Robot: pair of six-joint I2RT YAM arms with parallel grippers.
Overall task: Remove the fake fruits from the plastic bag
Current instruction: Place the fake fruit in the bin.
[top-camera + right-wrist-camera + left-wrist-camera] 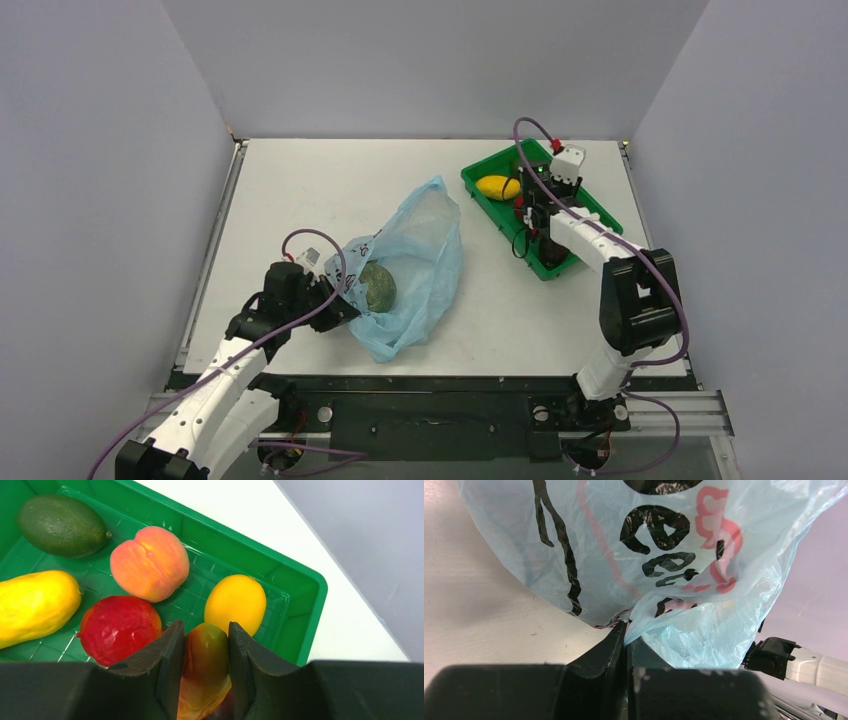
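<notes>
White desk [330, 180], grey walls [430, 60]. Left hand [626, 635] pinched shut on plastic bag [425, 240]; right hand [205, 628] clamped red-orange fruit [206, 665] at green tray [300, 605], far right.

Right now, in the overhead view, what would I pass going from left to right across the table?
The left gripper → the plastic bag it pinches → the green tray, where the right gripper holds a red-orange fruit.
</notes>
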